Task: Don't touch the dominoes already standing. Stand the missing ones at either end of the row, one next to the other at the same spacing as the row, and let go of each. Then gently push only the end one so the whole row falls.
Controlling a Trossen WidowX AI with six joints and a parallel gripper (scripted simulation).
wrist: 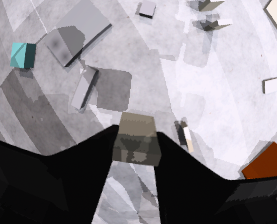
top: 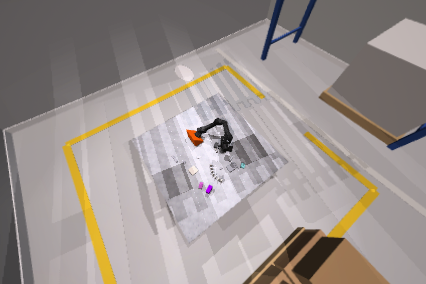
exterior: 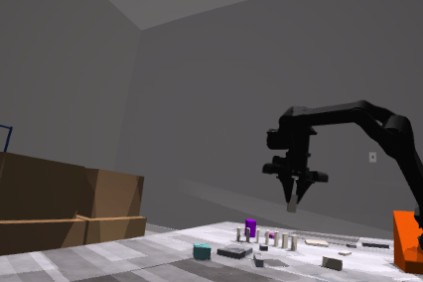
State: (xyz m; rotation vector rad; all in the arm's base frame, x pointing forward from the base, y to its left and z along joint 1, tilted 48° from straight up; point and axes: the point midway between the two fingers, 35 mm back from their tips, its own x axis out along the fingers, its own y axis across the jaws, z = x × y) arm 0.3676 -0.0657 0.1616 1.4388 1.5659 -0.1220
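Note:
My gripper is shut on a grey-beige domino. It holds the domino upright, well above the table, its lower end free. The row of several standing pale dominoes runs in a curve beneath and to the left of the gripper in the exterior view. In the wrist view, standing dominoes show at the top edge. Another grey-beige block rests on its long edge, right of the row in the exterior view; whether it is a domino is not certain.
A teal block, a flat grey slab, a narrow grey block and a small grey block lie near the row. A purple block stands behind. The orange base is right.

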